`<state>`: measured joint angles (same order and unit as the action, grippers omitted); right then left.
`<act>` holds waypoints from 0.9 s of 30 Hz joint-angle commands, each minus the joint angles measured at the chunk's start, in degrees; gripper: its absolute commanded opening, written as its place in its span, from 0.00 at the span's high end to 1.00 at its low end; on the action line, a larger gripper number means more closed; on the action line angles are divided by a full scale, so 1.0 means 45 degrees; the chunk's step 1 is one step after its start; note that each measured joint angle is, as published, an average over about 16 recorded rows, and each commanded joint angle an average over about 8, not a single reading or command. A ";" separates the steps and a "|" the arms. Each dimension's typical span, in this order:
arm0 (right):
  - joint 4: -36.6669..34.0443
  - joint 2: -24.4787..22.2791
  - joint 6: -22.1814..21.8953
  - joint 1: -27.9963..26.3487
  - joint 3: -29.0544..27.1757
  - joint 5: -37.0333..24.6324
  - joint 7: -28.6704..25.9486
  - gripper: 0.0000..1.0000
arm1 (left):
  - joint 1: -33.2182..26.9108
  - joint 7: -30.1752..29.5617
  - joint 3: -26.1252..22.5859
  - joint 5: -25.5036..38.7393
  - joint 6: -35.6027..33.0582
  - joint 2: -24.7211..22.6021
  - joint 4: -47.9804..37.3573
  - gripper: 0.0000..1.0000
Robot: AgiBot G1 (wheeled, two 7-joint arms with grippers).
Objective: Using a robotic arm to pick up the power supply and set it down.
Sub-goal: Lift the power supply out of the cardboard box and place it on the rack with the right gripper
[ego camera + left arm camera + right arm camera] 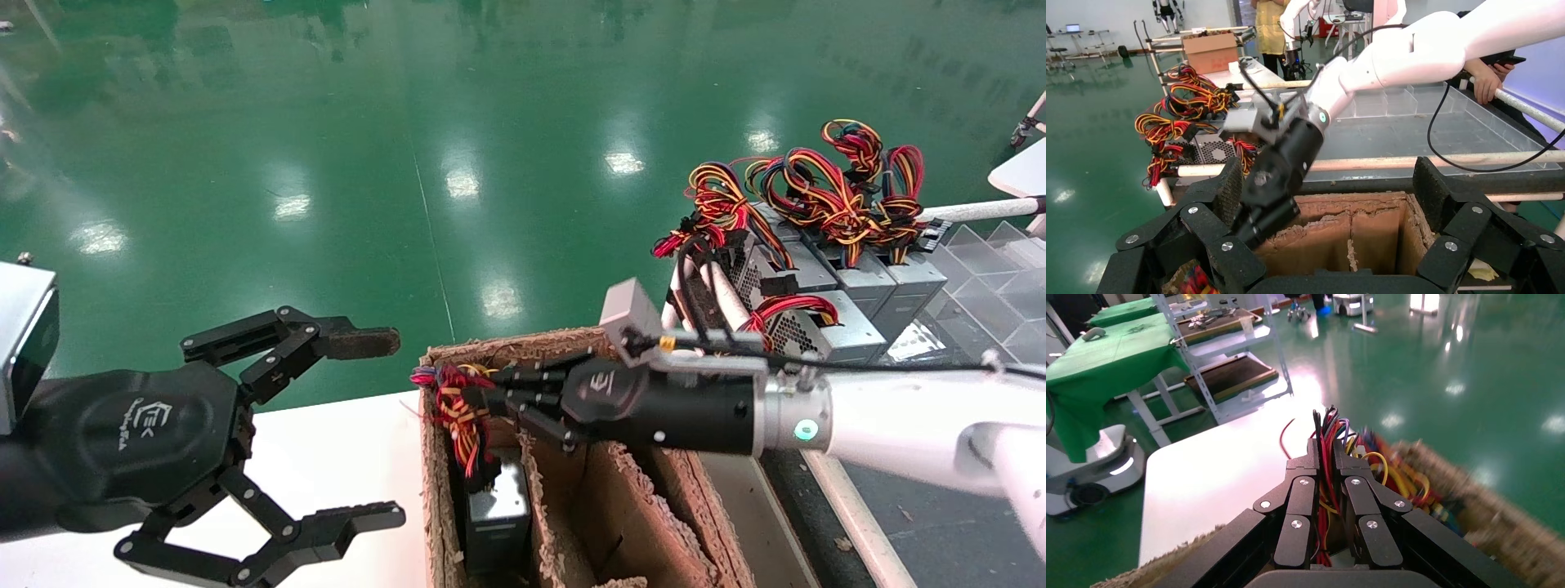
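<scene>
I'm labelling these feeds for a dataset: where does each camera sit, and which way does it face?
Head view: on the robot's head, looking down at the cardboard box; shows the open left claw and the right claw clamping the power supply's wires.
Left wrist view: behind the left claw's fingers, facing the right arm across the box.
Right wrist view: behind the right claw, facing the white table.
All three share the box.

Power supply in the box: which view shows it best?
Head view: the power supply stands in the box's left slot, its wires in the right gripper. Right wrist shows only the wires; left wrist hides it.
</scene>
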<state>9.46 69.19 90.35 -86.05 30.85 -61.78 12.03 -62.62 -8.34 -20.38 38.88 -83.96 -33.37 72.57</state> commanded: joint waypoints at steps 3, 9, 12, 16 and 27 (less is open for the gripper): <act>0.0832 -0.0427 0.0025 -0.0160 -0.0140 0.0331 -0.0192 1.00 | 0.0000 0.0000 -0.0001 0.0000 0.0000 0.0000 0.0000 0.00; 0.2689 -0.1480 -0.0257 -0.0503 -0.0363 0.0760 -0.0983 1.00 | 0.0000 0.0001 -0.0002 -0.0001 0.0001 0.0001 0.0000 0.00; 0.3702 -0.2010 -0.0506 -0.0702 -0.0514 0.0932 -0.1552 1.00 | -0.0001 0.0001 -0.0002 -0.0001 0.0001 0.0001 0.0000 0.00; 0.5051 -0.2671 -0.1000 -0.1030 -0.0748 0.1091 -0.2325 1.00 | -0.0001 0.0001 -0.0003 -0.0002 0.0001 0.0001 0.0000 0.00; 0.7697 -0.4158 -0.2373 -0.2092 -0.1260 0.1016 -0.3858 1.00 | -0.0001 0.0002 -0.0004 -0.0003 0.0002 0.0002 0.0000 0.00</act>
<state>43.11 50.29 80.18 -95.82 25.25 -57.39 -5.08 -62.63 -8.33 -20.40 38.86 -83.96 -33.37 72.57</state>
